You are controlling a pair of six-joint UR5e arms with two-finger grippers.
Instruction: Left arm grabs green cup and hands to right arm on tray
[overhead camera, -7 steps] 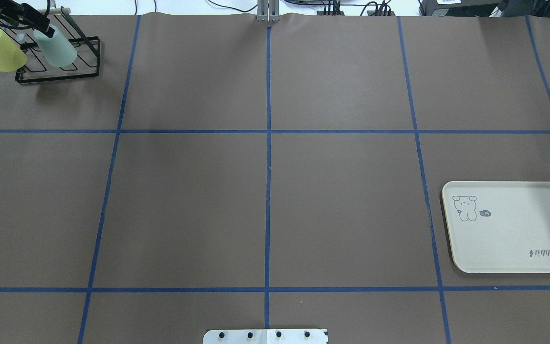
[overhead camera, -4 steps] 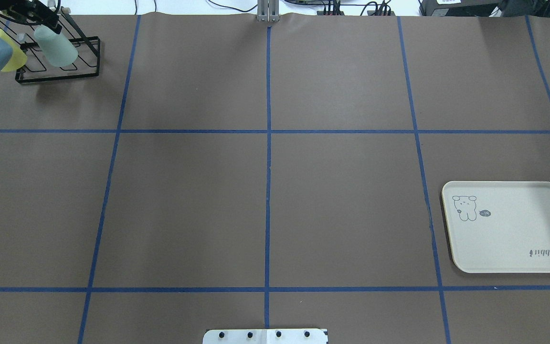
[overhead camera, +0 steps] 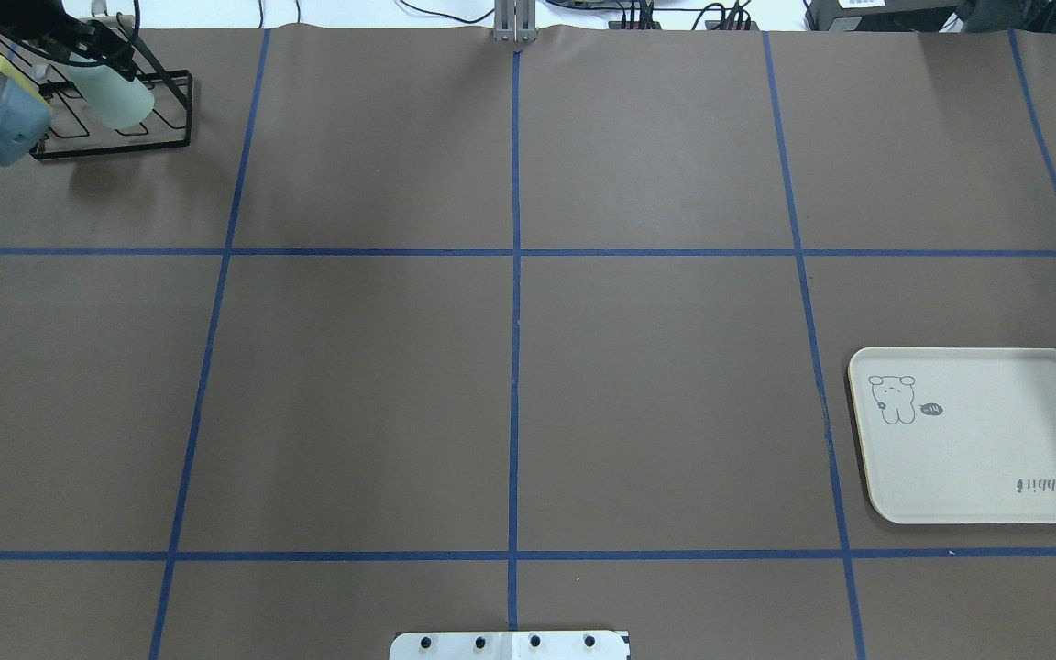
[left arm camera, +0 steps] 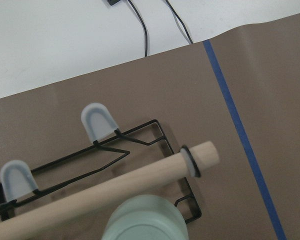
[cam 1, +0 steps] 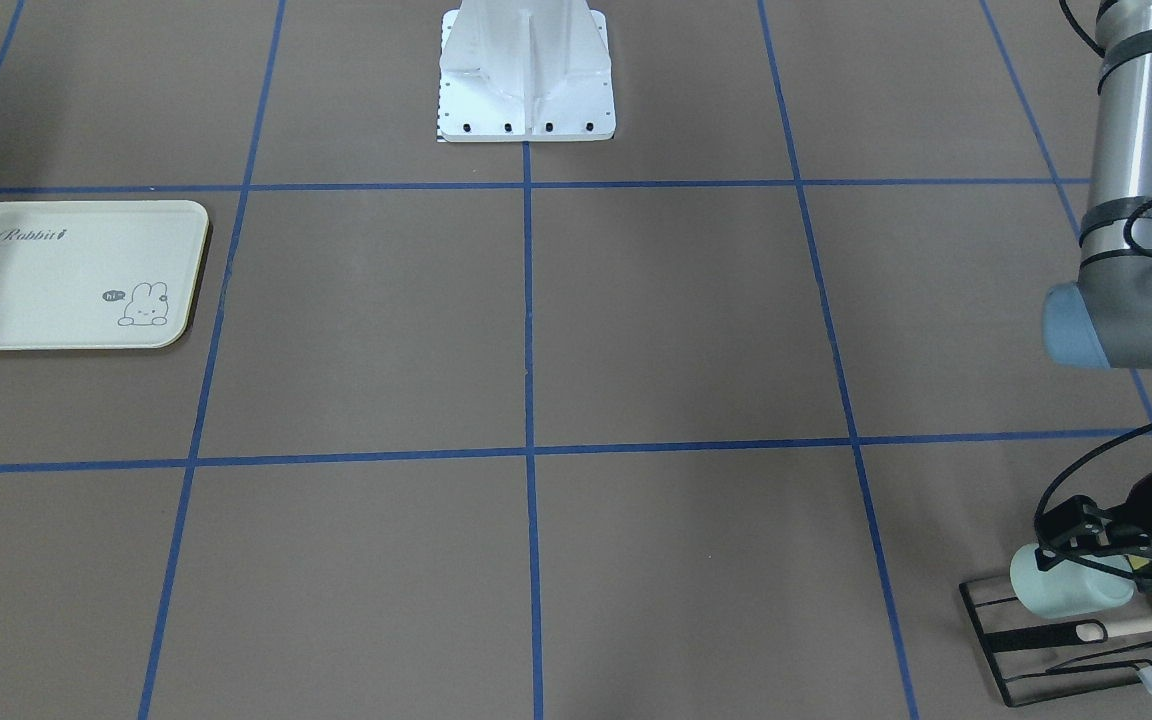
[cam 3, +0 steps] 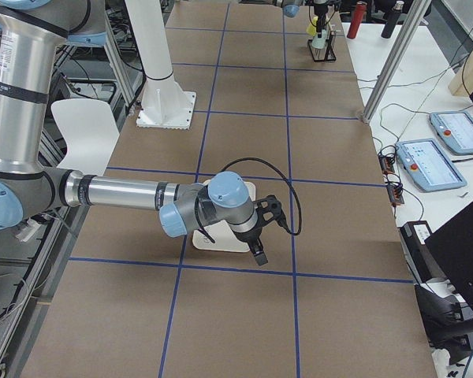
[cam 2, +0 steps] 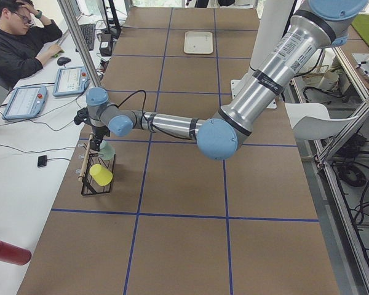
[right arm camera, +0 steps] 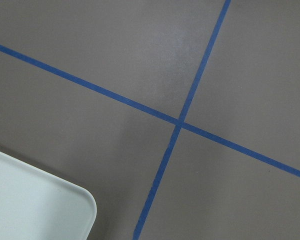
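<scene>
L hand (cam 1: 1086,560) at pale mint-green plastic cup (cam 1: 1071,592), tilted on black wire rack (cam 1: 998,640), surface's far-left corner. Cup base faces wrist. I can't tell if hand's pinching.

- Bright, even light from above; a soft shadow lies beside the rack (overhead camera: 112,150) on the table (overhead camera: 656,367).
- Left wrist view: the green cup (left arm camera: 142,220), close up, looks slightly blurred.
</scene>
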